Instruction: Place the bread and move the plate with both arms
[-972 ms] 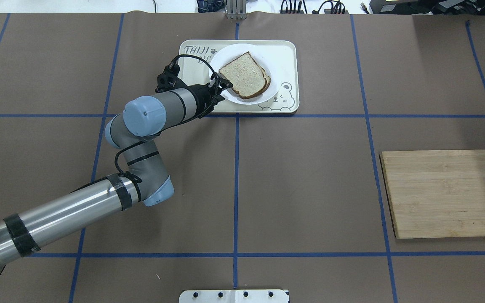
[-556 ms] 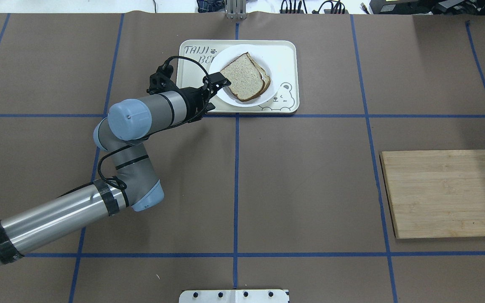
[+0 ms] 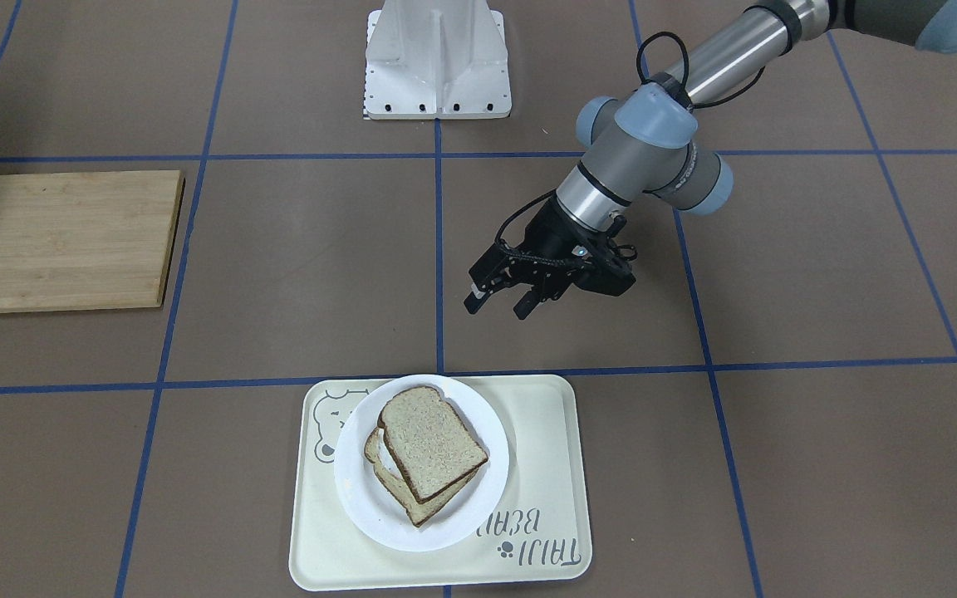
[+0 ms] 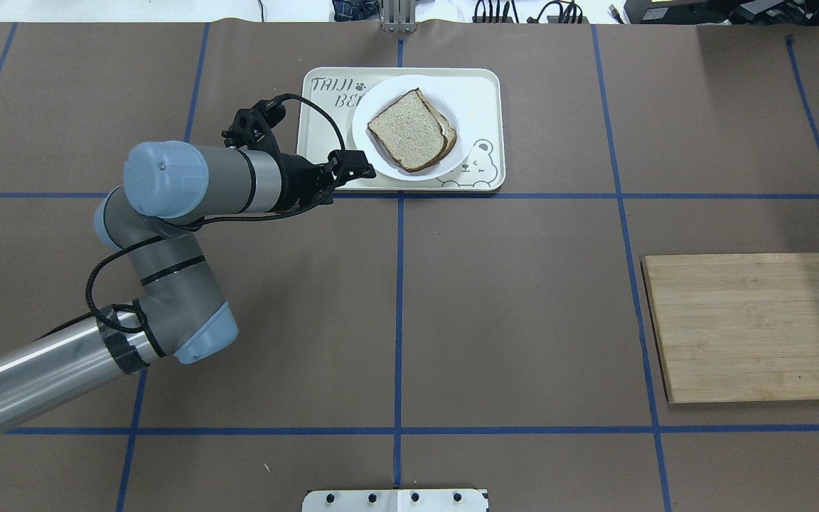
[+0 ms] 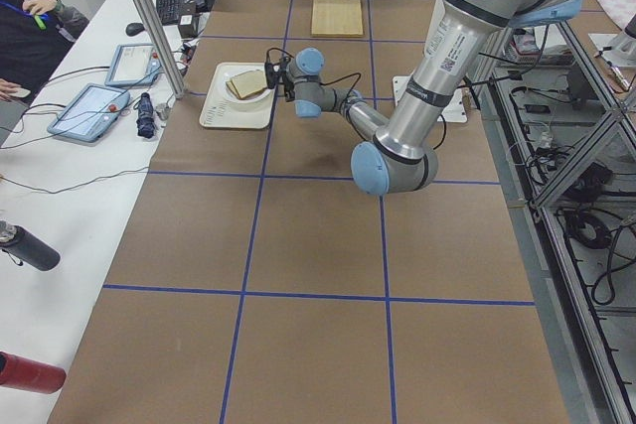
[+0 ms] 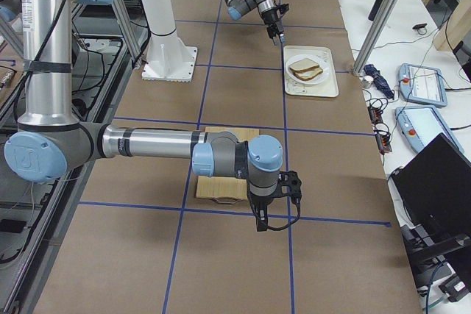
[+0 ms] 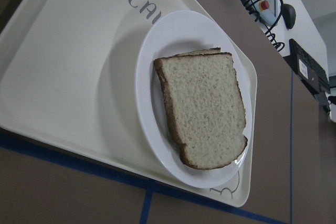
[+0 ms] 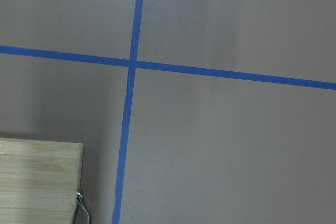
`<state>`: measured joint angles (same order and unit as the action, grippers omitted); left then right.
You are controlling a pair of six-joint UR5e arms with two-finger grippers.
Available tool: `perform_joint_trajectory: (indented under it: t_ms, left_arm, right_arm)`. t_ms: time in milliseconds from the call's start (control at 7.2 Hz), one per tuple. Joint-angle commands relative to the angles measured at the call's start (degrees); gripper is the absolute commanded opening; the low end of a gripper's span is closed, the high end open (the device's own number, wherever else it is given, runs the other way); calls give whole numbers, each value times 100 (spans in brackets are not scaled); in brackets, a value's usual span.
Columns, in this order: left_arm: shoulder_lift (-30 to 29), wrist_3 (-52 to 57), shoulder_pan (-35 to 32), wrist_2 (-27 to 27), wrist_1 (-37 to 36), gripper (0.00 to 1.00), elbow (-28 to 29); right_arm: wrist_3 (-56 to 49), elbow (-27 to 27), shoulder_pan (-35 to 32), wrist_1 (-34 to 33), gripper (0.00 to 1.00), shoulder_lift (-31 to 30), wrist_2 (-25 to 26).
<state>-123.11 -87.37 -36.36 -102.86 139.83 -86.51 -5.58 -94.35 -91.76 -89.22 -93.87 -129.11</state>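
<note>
Bread (image 4: 406,129) is noted on plate (image 4: 446,96), upper centre of overhead frame; left end effector (image 3: 496,309) is seen spread wide, empty, at plate's lower left; right end effector (image 6: 259,220) is open.

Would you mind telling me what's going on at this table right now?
The bread lies on top of another slice on the white plate, which sits on the cream tray. The left gripper hovers above the table on the robot's side of the tray, fingers apart and holding nothing. The right gripper hangs near the wooden board; it is open. The plate is untouched.
</note>
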Motion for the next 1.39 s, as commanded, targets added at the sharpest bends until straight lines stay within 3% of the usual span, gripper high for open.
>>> perform_joint_trajectory:
  t_ms: [0,278,417,556,694,972,1250]
  left_arm:
    - [531,2485,-239,-251,-2326,98,-1380]
    - [674,4780,-852,-382,-4734,98,-2297]
    - [910,5922,-1265,-444,-5599,98,-2631]
    - [1330,6899,-1808,-732,-5755,98,-2678]
    - [1699,7822,-2553,-1448,-5766,98,-2574]
    - [2123,8944,-3934,-2593,-5774,98,-1892]
    - [2894,9290,-4667,-2783,-5582,98,-1528]
  right_arm:
    - [39,4,0,1,100,9,0]
    - [39,-5,0,1,100,9,0]
    - [39,4,0,1,100,9,0]
    - [39,4,0,1,100,0,0]
    - [30,4,0,1,100,-9,0]
    - [30,4,0,1,100,-18,0]
    - [30,-13,0,9,100,-35,-9]
